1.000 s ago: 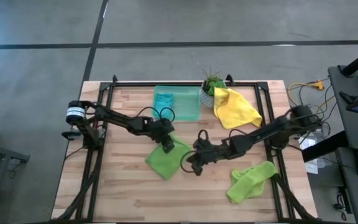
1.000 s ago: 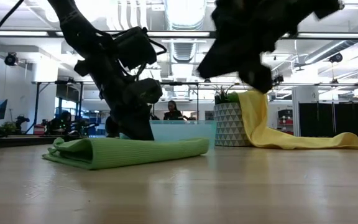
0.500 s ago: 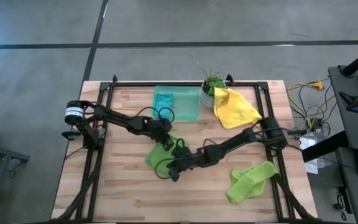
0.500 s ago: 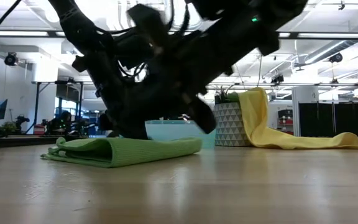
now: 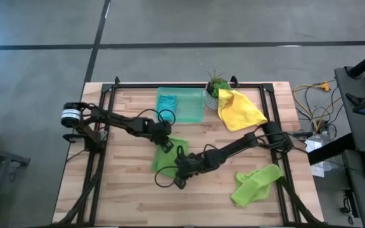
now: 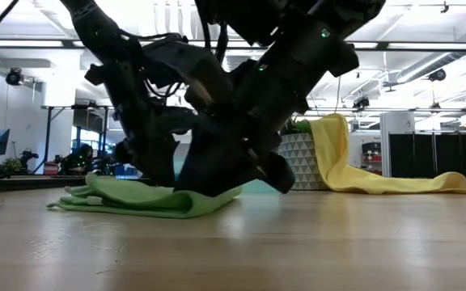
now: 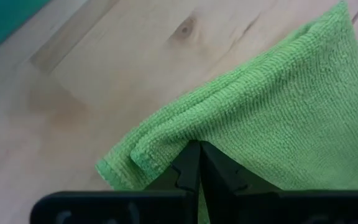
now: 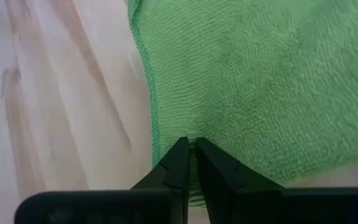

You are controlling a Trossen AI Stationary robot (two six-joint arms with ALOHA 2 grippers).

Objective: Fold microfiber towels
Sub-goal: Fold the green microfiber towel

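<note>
A lime green microfiber towel [image 5: 168, 155] lies folded on the wooden table, several layers showing at its corner [image 7: 135, 155]. My left gripper [image 5: 165, 144] is shut at the towel's far part. My right gripper [image 5: 179, 170] is shut at its near part, close to an edge [image 8: 146, 93]. A second lime green towel [image 5: 255, 183] lies crumpled near the right front. A yellow towel [image 5: 239, 109] hangs against the plant pot [image 5: 213, 98] with its end on the table. My left gripper sets its shut fingertips [image 7: 199, 152] on the green towel just behind its layered corner [image 7: 166, 134], slanting down from the table's left side. The towel lies flat on the table. My right gripper sets its shut fingertips [image 8: 190, 149] on the towel's top layer [image 8: 194, 127] beside its edge, slanting down from the table's right side. The towel stays on the table under them.
A translucent teal tray [image 5: 179, 104] stands at the back centre, next to the potted plant. Black frame rails [image 5: 103, 114] run along the table's left and right sides. Bare wood lies at the near left [image 5: 113, 196].
My right gripper has come down and travelled toward the table's left and near edge, onto the green towel, staying shut. The towel's right fold has shifted left, so the towel looks narrower. My left gripper has tipped a little in place on the towel.
</note>
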